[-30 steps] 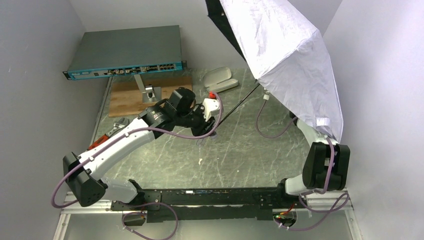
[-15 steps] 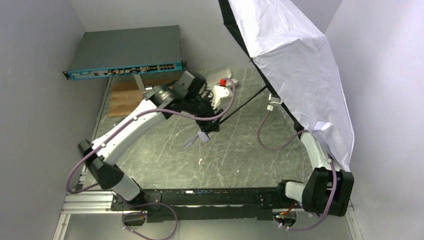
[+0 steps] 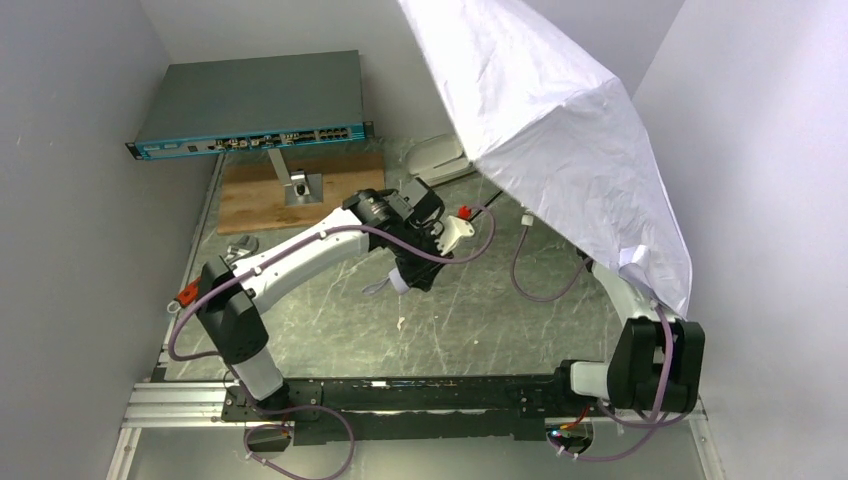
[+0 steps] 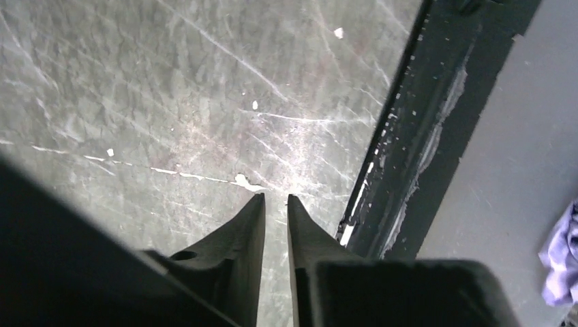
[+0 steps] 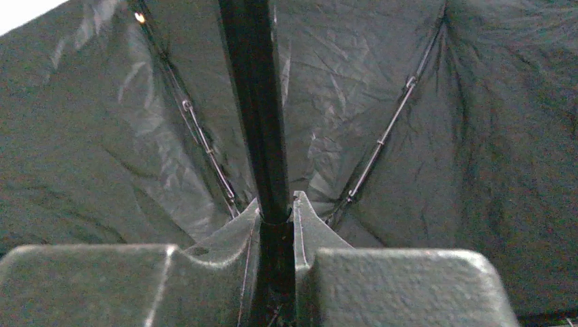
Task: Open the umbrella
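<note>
The umbrella (image 3: 560,130) is spread wide above the right side of the tabletop (image 3: 470,320), its silvery-white outside turned up and its black inside filling the right wrist view. Its thin black shaft (image 5: 253,102) runs up between the fingers of the right tool (image 5: 276,204), which is clamped on it from both sides. The left tool (image 4: 276,199) hangs above bare tabletop, fingers a sliver apart, holding nothing.

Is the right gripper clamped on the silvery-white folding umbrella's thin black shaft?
Yes, the right gripper pinches the thin black shaft from both sides beneath the black inner canopy.
</note>
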`<state>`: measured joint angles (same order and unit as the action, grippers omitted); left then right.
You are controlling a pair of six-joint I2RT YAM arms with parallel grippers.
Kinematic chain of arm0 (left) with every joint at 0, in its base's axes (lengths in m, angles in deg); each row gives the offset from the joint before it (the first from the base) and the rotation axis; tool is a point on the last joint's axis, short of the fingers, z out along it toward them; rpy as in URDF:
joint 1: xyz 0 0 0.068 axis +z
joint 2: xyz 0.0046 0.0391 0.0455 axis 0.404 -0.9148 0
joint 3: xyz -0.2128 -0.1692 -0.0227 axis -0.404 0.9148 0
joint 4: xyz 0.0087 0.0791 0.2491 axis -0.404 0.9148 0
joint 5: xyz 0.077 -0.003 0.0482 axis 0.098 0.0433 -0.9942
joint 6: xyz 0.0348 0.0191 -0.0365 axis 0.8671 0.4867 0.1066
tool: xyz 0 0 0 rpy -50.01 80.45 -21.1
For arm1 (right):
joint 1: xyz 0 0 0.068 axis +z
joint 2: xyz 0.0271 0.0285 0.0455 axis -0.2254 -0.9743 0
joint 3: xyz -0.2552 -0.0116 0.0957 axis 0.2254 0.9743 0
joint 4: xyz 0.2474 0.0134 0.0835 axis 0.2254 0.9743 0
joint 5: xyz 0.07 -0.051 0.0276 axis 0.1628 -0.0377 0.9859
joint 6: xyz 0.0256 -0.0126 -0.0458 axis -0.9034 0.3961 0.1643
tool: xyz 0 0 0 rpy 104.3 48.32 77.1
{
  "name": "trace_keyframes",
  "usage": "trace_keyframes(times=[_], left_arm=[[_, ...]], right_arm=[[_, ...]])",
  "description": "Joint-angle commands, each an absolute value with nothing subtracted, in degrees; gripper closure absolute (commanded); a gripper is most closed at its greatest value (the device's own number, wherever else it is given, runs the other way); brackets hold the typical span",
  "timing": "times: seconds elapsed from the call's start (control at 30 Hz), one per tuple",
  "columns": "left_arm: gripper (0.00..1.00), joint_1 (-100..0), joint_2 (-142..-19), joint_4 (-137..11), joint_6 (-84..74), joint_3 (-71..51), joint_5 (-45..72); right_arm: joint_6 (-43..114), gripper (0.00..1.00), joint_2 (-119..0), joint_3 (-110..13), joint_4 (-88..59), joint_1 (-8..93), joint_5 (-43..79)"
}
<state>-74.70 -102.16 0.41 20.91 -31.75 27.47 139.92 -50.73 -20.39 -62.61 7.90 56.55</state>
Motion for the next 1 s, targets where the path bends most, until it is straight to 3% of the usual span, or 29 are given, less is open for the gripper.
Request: trace_keyframes(times=[0.0,0.17,0.97], left_arm=[[0.81,-75.71,-95.84,11.88,24.92,-19.64,25.20],[0.89,-75.69,-91.99,12.80,25.91,-11.62,24.30],[0.99,-76.96,-93.28,15.78,28.18,-11.83,23.57]], right_arm=[[139.89,1.00,-55.50,-28.34,-68.95,4.10,46.76],[139.95,1.00,-61.55,-34.43,-72.23,1.68,41.70],[139.85,1.00,-74.52,-53.12,-71.51,-0.78,22.33]])
